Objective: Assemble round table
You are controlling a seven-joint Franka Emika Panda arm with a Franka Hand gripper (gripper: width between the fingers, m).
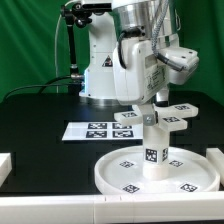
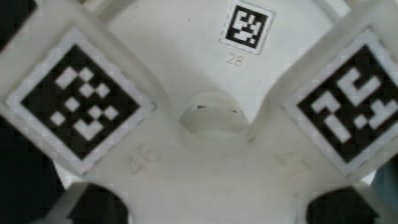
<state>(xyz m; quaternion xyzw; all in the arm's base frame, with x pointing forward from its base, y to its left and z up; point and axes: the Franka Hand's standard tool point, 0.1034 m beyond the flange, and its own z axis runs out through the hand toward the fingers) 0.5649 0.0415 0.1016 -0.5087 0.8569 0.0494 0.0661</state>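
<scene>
The large rimmed round disc (image 1: 115,180) lies at the front of the black table. The short cylindrical leg (image 1: 153,150) stands upright on its central hub. The cross-shaped foot (image 1: 128,117) sits level on top of the leg. My gripper (image 1: 150,106) comes down from above and is opening around the foot. In the wrist view the foot (image 2: 214,115) fills much of the frame with two of its tags showing. My gripper (image 2: 217,205) has the foot's centre between its dark fingertips (image 2: 89,205).
The marker board (image 1: 85,130) lies flat behind the disc on the exterior view's left. Plain white bars stand at the left edge (image 1: 5,165), along the front (image 1: 60,208) and at the right (image 1: 215,155). The robot base (image 1: 100,70) stands at the back.
</scene>
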